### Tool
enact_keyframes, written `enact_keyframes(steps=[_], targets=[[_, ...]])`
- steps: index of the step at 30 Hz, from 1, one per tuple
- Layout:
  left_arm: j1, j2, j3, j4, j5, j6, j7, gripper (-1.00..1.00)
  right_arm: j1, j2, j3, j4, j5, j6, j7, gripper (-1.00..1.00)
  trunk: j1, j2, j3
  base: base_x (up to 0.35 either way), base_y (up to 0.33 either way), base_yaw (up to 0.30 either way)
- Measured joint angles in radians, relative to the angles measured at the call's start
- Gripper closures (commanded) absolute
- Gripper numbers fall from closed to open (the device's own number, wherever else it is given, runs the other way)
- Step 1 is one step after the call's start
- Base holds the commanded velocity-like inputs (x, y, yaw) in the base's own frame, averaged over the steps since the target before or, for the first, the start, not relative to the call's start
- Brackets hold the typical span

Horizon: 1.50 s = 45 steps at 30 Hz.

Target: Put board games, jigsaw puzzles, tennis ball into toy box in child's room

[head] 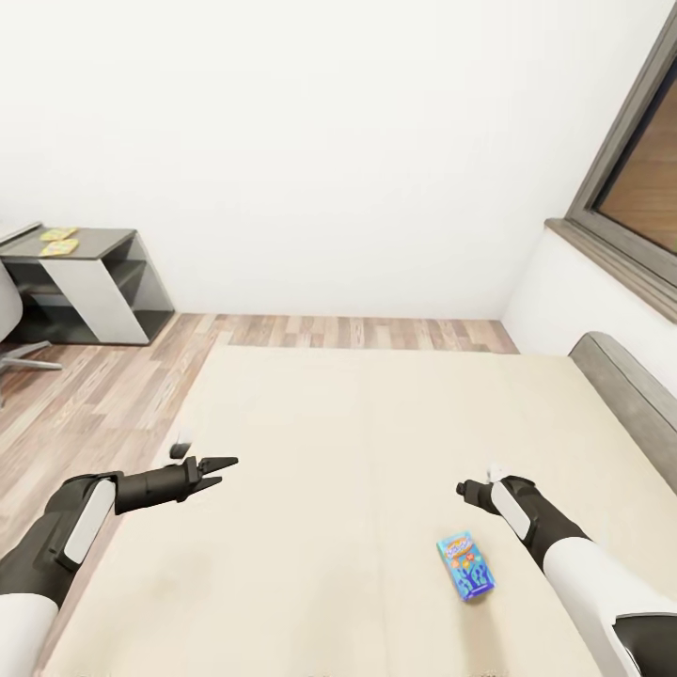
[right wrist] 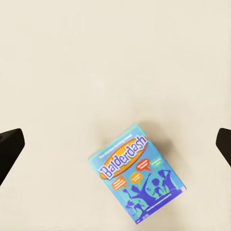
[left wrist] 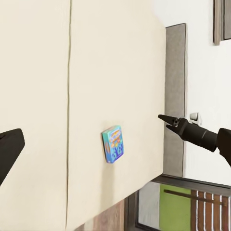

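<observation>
One board game, a small blue cartoon-printed box lettered "Balderdash", lies flat on the cream bed near its front right. My right gripper hovers just above and beyond the box, open and empty. In the right wrist view its dark fingertips stand wide apart at the picture's edges, with the box on the mattress below. My left gripper hangs open and empty over the bed's left part, far from the box. Two jigsaw puzzles lie on the dark wing of the table at the far left.
A grey headboard runs along the bed's right side under a dark-framed window. Wood-plank floor lies between bed and table. Part of a swivel chair shows at the left edge. A white wall stands behind.
</observation>
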Motion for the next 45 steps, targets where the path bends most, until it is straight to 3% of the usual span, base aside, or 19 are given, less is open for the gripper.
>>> enact_keyframes(steps=[45], targets=[[0.001, 0.001, 0.0, 0.0, 0.0, 0.0, -0.002, -1.0, 0.0, 0.0, -0.001, 0.0, 0.0, 0.0, 0.0, -1.0, 0.0, 0.0, -0.074, 0.0, 0.0, 0.0]])
